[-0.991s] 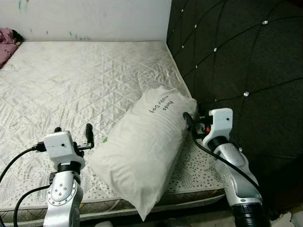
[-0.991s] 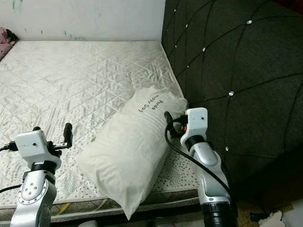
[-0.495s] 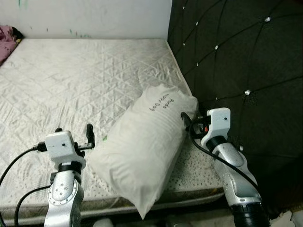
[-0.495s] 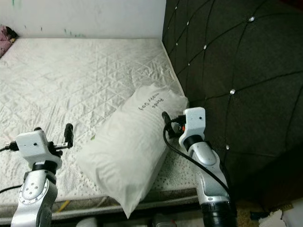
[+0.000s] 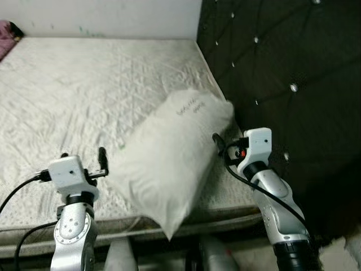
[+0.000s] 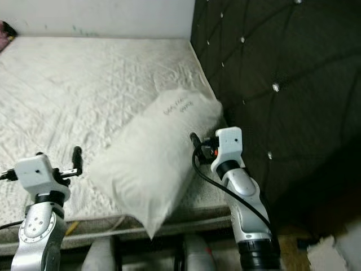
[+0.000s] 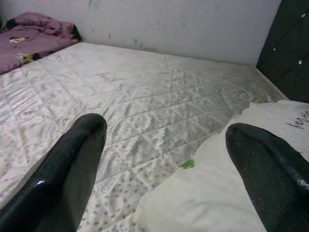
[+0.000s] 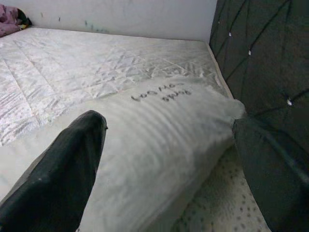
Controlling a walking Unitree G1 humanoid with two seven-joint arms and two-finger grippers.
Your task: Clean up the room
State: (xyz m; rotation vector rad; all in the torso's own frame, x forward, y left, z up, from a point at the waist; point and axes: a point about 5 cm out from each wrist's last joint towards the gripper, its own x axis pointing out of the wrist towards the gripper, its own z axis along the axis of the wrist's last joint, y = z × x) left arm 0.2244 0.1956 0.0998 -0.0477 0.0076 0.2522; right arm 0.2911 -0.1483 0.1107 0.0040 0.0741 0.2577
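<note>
White pillow lies diagonally on the bare mattress, its far end near the dark tufted headboard, its near corner overhanging the mattress edge. My left gripper hovers beside the pillow's left flank with fingers spread apart; my right gripper hovers beside the pillow's right flank with fingers spread, neither clamped. I judge the main risk to be the overhanging corner dragging the pillow to the floor if I nudge it while closing. No containers are visible; a purple cloth lies at the mattress's far corner.
</note>
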